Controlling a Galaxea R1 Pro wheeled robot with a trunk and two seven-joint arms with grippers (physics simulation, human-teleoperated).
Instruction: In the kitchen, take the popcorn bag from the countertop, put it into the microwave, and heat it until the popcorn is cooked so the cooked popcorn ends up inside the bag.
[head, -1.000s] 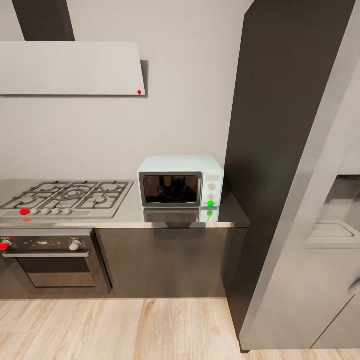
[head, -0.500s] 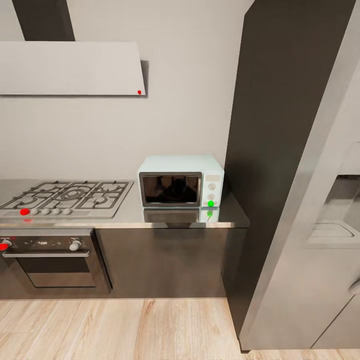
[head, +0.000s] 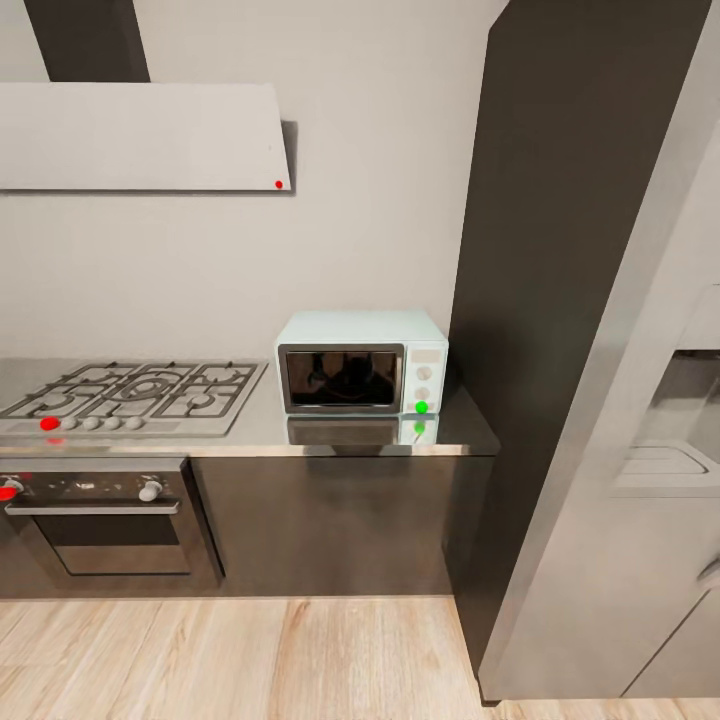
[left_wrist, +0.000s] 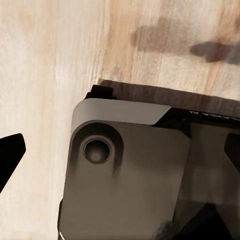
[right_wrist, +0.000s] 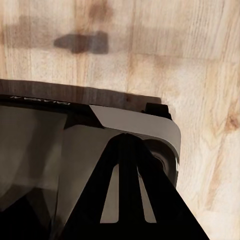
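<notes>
Right gripper (right_wrist: 125, 200) state unclear; mint-blue microwave (head: 361, 362), door shut, green light lit

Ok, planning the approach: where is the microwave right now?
In the head view, the microwave sits on the countertop, right of the gas hob, beside the tall dark cabinet.

The microwave (head: 361, 362) is pale mint-blue with a dark glass door and a green light. The countertop (head: 270, 425) is glossy grey. The hob (head: 135, 395) is steel with a red dot. The floor (head: 240, 655) is light wood grain.
</notes>
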